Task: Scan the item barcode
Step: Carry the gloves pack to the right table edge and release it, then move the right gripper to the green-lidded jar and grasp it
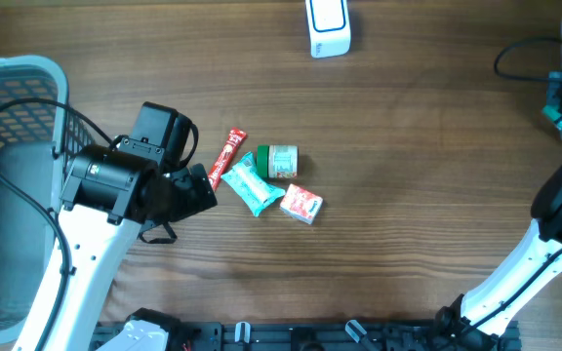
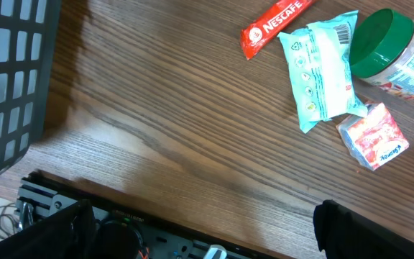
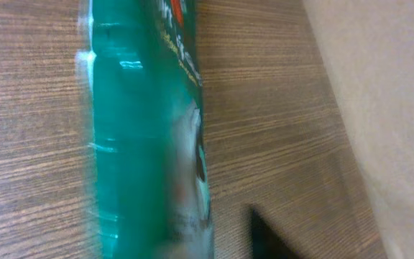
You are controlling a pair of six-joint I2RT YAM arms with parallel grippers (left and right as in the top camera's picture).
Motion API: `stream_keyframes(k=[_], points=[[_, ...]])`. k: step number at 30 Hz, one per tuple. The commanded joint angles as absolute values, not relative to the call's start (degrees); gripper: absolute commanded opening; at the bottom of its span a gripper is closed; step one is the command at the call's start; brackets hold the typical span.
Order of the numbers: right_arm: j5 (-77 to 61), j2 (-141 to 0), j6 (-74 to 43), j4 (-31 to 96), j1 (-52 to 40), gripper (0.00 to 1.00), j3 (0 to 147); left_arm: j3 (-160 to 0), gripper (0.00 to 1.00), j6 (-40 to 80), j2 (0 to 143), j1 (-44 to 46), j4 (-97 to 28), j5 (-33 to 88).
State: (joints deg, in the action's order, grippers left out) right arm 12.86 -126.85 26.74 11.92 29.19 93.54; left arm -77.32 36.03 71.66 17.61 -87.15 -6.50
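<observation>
This is a robot lab bench staged as a shop checkout: brown wood-grain table (image 1: 427, 175), grey plastic mesh basket (image 1: 27, 66) at the left, white box-shaped scanner (image 1: 328, 27) at the far edge, red Nescafé sachet (image 1: 228, 157) and green-lidded jar (image 1: 279, 160) between.

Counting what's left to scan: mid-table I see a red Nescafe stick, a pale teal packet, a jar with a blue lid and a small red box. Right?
Not quite. The jar has a green lid, not a blue one, as the left wrist view shows plainly. The red Nescafe stick, the pale teal packet and the small red box are there as you say.
</observation>
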Motion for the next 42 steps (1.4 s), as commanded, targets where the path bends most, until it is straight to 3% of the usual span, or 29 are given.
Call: stream_keyframes(k=[1, 4, 5, 6, 14, 17, 20, 23, 29, 35, 42], points=[[11.92, -125.08, 23.66, 13.89, 29.10, 0.68, 94.15, -77.32, 1.00, 35.14, 71.13, 17.41, -87.05, -6.22], [9.47, -123.11, 17.50, 16.01, 28.75, 0.79, 94.17, -77.30, 1.00, 35.14, 71.13, 17.41, -87.05, -6.22], [6.07, -121.84, 16.14, 17.06, 28.40, 0.98, 94.17, -77.32, 1.00, 35.14, 71.13, 17.41, -87.05, -6.22], [3.01, -120.40, 15.68, 17.91, 28.03, 1.00, 94.17, -77.30, 1.00, 35.14, 71.13, 17.41, -87.05, -6.22], [-11.99, -105.43, -2.55, 26.37, 23.33, 1.00, 94.17, -77.30, 1.00, 35.14, 71.13, 17.41, -87.05, -6.22], [-23.51, -100.27, -14.46, 35.05, 19.92, 1.00, 94.17, -77.30, 1.00, 35.14, 71.13, 17.41, -87.05, -6.22], [-26.09, -98.87, -23.46, 45.47, 14.83, 1.00, 94.17, -77.32, 1.00, 35.14, 71.13, 17.41, -87.05, -6.22], [-26.02, -99.04, -24.16, 52.93, 5.37, 1.00, 93.45, -77.30, 1.00, 35.14, 71.13, 17.41, -87.05, -6.22], [-24.56, -100.84, -24.21, 55.96, -14.52, 1.00, 93.08, -77.30, 1.00, 35.14, 71.13, 17.41, -87.05, -6.22], [-2.57, -111.50, -37.36, 52.40, -34.59, 1.00, 93.08, -77.30, 1.00, 35.14, 71.13, 17.41, -87.05, -6.22], [1.23, -122.17, -43.05, 49.89, -40.03, 1.00, 93.08, -77.30, 1.00, 35.14, 71.13, 17.41, -87.05, -6.22]])
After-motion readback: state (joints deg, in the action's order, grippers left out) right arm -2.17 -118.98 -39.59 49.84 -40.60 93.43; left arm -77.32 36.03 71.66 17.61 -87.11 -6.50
